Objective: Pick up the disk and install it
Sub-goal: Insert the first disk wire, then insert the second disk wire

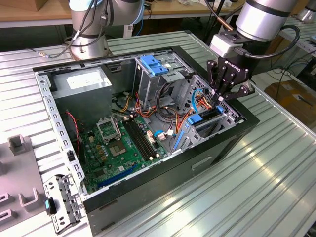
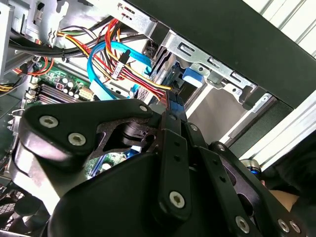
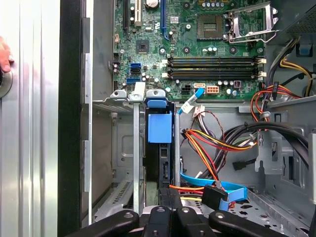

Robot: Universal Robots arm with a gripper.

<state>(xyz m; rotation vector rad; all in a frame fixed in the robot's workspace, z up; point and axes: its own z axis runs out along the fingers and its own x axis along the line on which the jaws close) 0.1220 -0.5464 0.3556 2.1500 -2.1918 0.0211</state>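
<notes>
We see the disk (image 3: pixel 160 143) mostly hidden, standing on edge in a slot of the drive cage (image 3: pixel 129 148) at the computer case's (image 1: pixel 232 140) front end. The gripper (image 1: pixel 220 95) points down over the cage, its black fingers (image 2: pixel 170 148) drawn narrow on the disk's blue-railed end.

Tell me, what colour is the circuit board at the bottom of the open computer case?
Green; the circuit board shows best in the first wrist view.

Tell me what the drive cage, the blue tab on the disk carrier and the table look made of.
Drive cage: likely bare sheet steel, dull grey with punched slots. Blue tab: apparently moulded plastic, matte, uniform colour. Table: probably ribbed aluminium, glossy reflective streaks.
</notes>
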